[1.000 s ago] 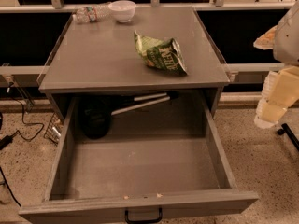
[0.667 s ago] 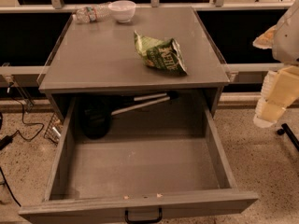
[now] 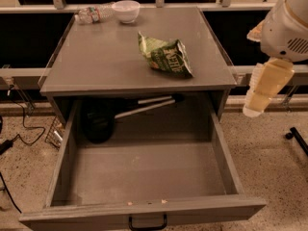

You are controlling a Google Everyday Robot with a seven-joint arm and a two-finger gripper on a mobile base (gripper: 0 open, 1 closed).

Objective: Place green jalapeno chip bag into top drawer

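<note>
Only the arm is seen to have shifted since the frame taken 1.0 s ago: bag and drawer are both found where they were. The green jalapeno chip bag (image 3: 166, 57) is pictured lying crumpled on the grey cabinet top (image 3: 106, 61), toward its right front, above the drawer and not inside it. The top drawer (image 3: 60, 172) is shown pulled fully open, its black handle (image 3: 147, 223) at the bottom edge of the view. At the drawer's back, under the cabinet top, 1 dark round object (image 3: 98, 125) and 2 pale rods (image 3: 144, 108) are seen. The gripper (image 3: 260, 93) is held off the cabinet's right side, well apart from the bag; it is open. At the rear left, 1 clear bottle (image 3: 91, 14) lies beside 1 white bowl (image 3: 126, 9).
</note>
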